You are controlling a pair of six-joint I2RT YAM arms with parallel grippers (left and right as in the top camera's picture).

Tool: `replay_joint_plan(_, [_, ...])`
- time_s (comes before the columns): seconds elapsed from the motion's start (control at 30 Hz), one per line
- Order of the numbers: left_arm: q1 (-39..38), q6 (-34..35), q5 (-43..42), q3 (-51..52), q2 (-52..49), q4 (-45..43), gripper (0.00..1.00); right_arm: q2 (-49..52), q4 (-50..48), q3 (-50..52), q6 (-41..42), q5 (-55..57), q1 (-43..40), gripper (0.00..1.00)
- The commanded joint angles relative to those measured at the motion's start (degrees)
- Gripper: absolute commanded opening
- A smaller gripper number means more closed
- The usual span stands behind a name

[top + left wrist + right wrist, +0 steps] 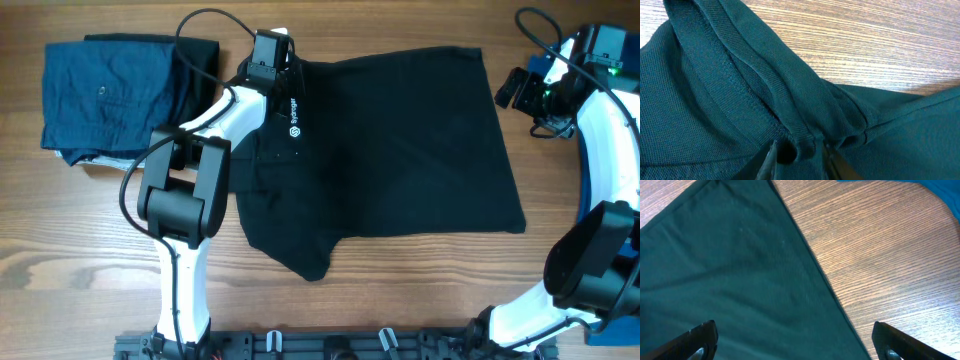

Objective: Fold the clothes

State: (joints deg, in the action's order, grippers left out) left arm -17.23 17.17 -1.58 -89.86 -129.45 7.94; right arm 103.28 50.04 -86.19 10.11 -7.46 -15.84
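The clothes here are chiefly a large black shirt [400, 150] spread flat across the middle of the table, its small white logo [295, 128] showing near the left side. My left gripper [270, 52] is at the shirt's upper left corner. In the left wrist view it [801, 159] is partly open over a ribbed fold of the shirt [765, 90], which bunches between the fingers [771, 159]. My right gripper [512, 90] hovers open by the shirt's upper right corner; in the right wrist view it [797, 339] straddles the shirt's edge [740, 280], holding nothing.
A folded navy garment [105, 100] lies at the far left on top of a black one [195, 50]. Bright blue cloth [543, 66] lies under the right arm, also seen as bright blue cloth [940, 187]. A rail [330, 345] runs along the front edge.
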Motion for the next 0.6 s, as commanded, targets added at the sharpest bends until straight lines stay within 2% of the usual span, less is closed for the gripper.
replay_joint_plan(0.0, [-0.17, -0.28, -0.28, -0.63, -0.66, 0.09, 0.26, -0.42, -0.13, -0.48, -0.98, 0.33, -0.13, 1.0])
replay_joint_plan(0.2, [-0.17, -0.31, -0.28, -0.63, -0.81, 0.11, 0.31, -0.42, -0.13, -0.48, -0.96, 0.33, -0.13, 1.0])
replay_joint_plan(0.57, [-0.13, -0.31, -0.26, -0.63, -1.62, 0.37, 0.33, -0.42, -0.13, -0.48, -0.96, 0.33, -0.13, 1.0])
